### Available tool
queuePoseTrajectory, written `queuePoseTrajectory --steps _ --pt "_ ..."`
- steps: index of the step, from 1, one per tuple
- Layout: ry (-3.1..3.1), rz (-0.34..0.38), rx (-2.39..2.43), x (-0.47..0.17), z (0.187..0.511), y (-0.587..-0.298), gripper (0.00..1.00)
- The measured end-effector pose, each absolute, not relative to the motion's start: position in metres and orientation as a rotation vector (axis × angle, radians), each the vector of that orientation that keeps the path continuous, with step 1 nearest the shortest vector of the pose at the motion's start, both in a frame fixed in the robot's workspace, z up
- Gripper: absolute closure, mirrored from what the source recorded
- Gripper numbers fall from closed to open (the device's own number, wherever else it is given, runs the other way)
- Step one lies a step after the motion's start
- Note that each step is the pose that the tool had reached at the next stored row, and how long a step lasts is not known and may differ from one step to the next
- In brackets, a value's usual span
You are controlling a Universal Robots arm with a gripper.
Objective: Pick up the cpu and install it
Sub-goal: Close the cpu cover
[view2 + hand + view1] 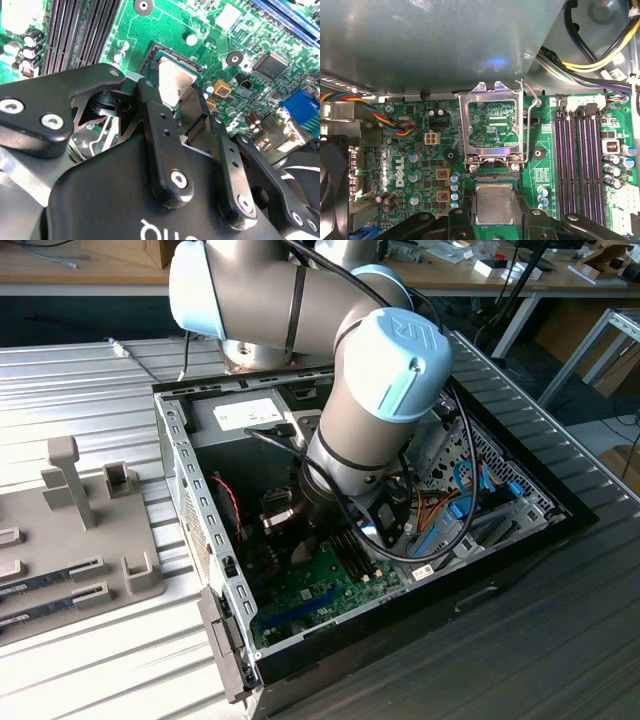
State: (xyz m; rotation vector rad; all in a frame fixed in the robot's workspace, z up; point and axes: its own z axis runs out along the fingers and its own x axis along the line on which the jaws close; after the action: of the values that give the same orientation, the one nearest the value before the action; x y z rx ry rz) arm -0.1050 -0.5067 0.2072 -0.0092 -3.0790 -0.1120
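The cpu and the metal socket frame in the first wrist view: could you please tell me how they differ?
The cpu is a solid square with a closed, dull silver lid, while the socket frame is a shiny outline with a large window showing green board behind. The cpu is smaller than the socket frame. The socket frame is swung open, and the cpu lies beside its hinge end. Both are squarish, silvery metal.

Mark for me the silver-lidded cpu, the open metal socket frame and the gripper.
Square silver-lidded cpu [493, 204]: first wrist view, middle of lid.
Open metal socket frame [492, 90]: first wrist view, top bar.
Black gripper [181, 107]: second wrist view, between fingertips.
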Motion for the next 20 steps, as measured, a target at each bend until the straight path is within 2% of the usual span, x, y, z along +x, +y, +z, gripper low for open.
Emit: queuePoseTrajectory --steps 20 --pt "-3.076 -0.137 0.034 -0.103 0.2045 -0.5084 0.58"
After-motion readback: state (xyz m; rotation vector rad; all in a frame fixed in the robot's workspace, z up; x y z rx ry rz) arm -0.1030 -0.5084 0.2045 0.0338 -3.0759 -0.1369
